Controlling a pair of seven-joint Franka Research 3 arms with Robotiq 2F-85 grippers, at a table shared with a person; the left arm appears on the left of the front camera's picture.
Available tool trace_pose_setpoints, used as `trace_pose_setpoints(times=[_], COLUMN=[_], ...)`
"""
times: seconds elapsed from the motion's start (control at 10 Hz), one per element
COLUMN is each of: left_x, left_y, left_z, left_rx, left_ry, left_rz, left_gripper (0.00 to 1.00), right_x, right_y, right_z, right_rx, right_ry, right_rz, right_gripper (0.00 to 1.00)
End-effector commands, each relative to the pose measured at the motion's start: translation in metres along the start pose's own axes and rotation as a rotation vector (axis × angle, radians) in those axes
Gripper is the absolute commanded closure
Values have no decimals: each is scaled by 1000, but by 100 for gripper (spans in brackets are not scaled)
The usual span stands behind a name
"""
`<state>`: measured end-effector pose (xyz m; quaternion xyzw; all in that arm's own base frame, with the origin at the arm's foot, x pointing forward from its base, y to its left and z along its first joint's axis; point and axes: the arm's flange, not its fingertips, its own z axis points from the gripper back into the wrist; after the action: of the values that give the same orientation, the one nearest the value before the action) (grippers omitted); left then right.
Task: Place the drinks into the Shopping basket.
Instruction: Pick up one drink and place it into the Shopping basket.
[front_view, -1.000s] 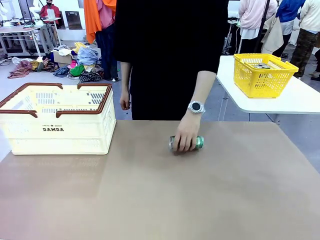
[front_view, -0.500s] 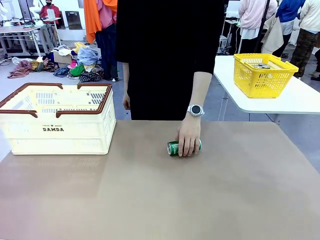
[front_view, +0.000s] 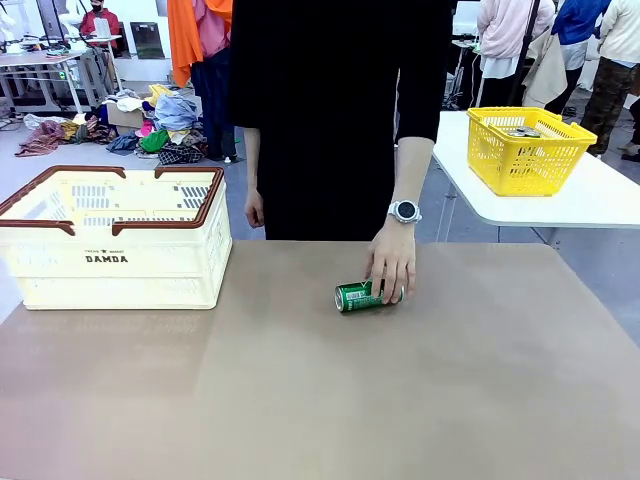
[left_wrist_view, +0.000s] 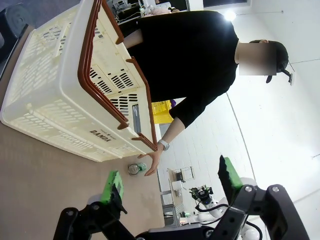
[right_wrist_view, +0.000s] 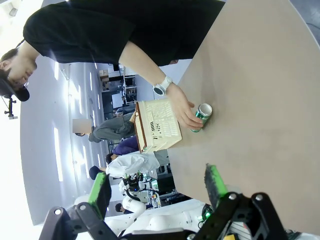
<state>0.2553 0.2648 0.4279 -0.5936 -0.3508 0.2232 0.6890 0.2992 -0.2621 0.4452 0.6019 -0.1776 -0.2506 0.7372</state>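
Observation:
A green drink can (front_view: 358, 296) lies on its side near the middle of the brown table, silver top facing left. The person's hand (front_view: 392, 266) rests on its right end. The same can shows small in the left wrist view (left_wrist_view: 134, 169) and in the right wrist view (right_wrist_view: 202, 114), under the hand. The cream Shopping basket (front_view: 110, 258) with brown rim stands at the far left of the table, also seen close in the left wrist view (left_wrist_view: 65, 95) and farther off in the right wrist view (right_wrist_view: 156, 125). My left gripper (left_wrist_view: 167, 185) and right gripper (right_wrist_view: 156, 187) are open, holding nothing, well away from the can.
A yellow mesh basket (front_view: 527, 150) sits on a white side table (front_view: 590, 205) at the far right. The person in black stands at the far edge of the brown table (front_view: 320, 400). Clothes lie on the floor behind.
The person's hand has slid from the top of the can to its right end, uncovering most of it. The can now lies turned with its silver top to the left.

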Motion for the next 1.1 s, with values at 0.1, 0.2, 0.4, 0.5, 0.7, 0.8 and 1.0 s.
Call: trace_pose_setpoints(times=[0.1, 0.2, 0.4, 0.5, 0.7, 0.8, 1.0], left_x=[1, 1, 1, 1, 1, 1, 17], left_y=[-2, -2, -2, -2, -2, -2, -62], left_z=[3, 3, 3, 3, 3, 3, 59], left_rx=[-3, -3, -3, -3, -3, -3, -98], left_ry=[9, 9, 9, 9, 9, 9, -270], left_rz=[4, 4, 4, 4, 4, 4, -159], left_gripper=[0, 0, 0, 0, 0, 0, 0], right_x=[1, 1, 0, 13, 1, 1, 1], right_y=[2, 2, 0, 14, 4, 4, 4], right_z=[3, 3, 0, -20, -8, -8, -8], right_rx=[3, 3, 0, -25, -4, -4, -4], right_ry=[3, 3, 0, 109, 30, 30, 30], right_rz=[-1, -1, 0, 41, 8, 8, 8], right_gripper=[0, 0, 0, 0, 0, 0, 0])
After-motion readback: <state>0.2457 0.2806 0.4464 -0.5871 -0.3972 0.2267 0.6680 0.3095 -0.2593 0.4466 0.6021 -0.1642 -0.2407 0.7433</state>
